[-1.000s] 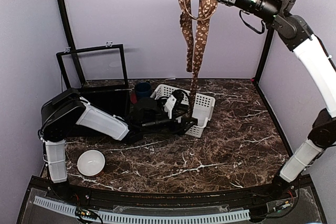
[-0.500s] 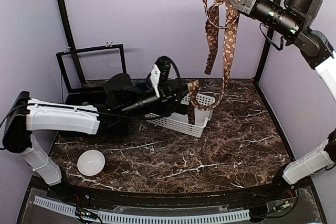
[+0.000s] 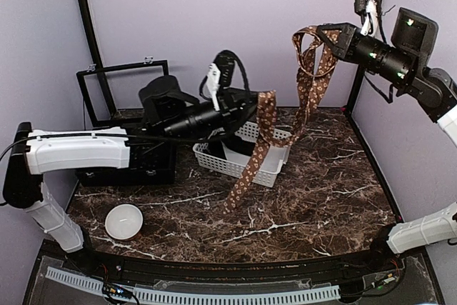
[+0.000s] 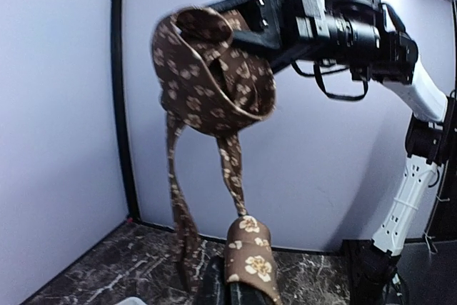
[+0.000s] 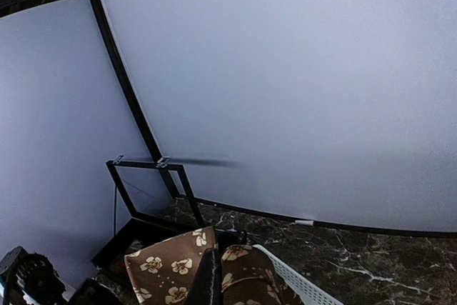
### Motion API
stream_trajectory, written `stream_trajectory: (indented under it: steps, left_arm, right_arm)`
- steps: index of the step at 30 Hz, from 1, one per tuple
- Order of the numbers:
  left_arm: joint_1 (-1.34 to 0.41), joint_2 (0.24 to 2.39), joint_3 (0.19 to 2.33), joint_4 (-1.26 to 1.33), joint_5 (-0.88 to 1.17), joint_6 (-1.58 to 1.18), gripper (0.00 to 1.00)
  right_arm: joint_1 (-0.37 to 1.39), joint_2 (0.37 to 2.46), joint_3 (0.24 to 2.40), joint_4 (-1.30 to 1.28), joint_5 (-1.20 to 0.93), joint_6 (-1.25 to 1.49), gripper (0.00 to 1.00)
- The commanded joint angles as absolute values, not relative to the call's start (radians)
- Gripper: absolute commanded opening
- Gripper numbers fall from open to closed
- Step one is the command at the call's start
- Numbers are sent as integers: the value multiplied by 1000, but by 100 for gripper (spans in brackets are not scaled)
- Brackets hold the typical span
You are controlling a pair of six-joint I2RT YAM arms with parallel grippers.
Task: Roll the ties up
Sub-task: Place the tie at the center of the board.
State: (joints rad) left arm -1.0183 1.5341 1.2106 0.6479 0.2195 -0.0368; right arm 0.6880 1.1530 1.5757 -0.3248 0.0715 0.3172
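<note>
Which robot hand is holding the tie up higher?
The right gripper holds the tie higher, where the cloth loops. The left gripper pinches it lower down, by the white basket.

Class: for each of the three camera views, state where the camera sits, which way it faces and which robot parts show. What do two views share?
Top external: above and behind, looking down on the table; left arm and right arm show, left gripper and right gripper holding the tie.
Left wrist: on the left arm, facing up at the right gripper; own fingers at the bottom.
Right wrist: facing the back wall and black frame; own finger below.
Shared: all three show the tie.
</note>
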Motion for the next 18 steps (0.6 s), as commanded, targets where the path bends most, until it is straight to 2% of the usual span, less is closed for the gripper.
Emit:
stream_trajectory:
  steps: [1,4,8,9,11,12,16,17,18]
  left_arm:
    - [-1079,1725,1358,556,380,-59,0]
    - [-1136,1854,1478,563,397,-48,0]
    - [-1165,1984,1597,563,378,-85,1]
    - [-1164,1998,1607,544,366,-88,13]
    - [-1158,1998,1596,481,321,-72,49]
    - [-1152,1985,1574,452,300,-74,62]
    - [-1105,1833,1271,494,278,-123,92]
    - [-1084,1777,1172,539,299,-147,98]
    - [-1063,1720,1081,581,313,-174,99]
  right_arm:
    - [680,1078,1537,-382,283,293,0]
    - [673,1030,1509,-388,357,272,0]
    - [664,1022,1500,-378,318,234,0]
    - [662,1030,1496,-376,295,223,0]
    - [657,1062,1486,-377,213,203,0]
    - [656,1082,1481,-381,159,192,0]
    - [656,1192,1483,-406,-54,205,0]
    - [656,1218,1476,-407,-104,223,0]
    - [661,1239,1456,-401,-164,236,0]
